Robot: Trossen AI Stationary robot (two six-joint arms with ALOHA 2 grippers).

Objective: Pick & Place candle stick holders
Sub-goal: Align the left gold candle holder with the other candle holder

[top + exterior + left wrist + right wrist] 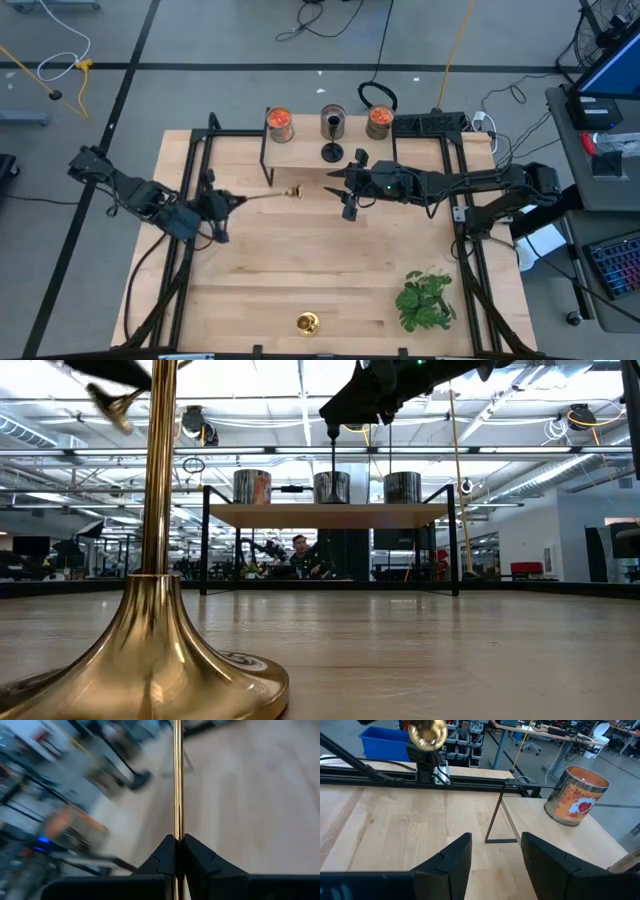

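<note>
Wooden worktop: left gripper jaws pinching a gold candle holder by its stem (held off the surface). Right gripper jaws spread, holding nothing, near the black holder.

Open light-wood tabletop across the middle and near half; a pincer can pass freely there. 
Obstacles: raised wooden shelf on black legs at the far edge, carrying two orange-patterned jars and a dark metal can. 
Black stemmed candle holder beside it. 
Upright gold brass holder near the front edge; leafy green plant at front right.
</note>
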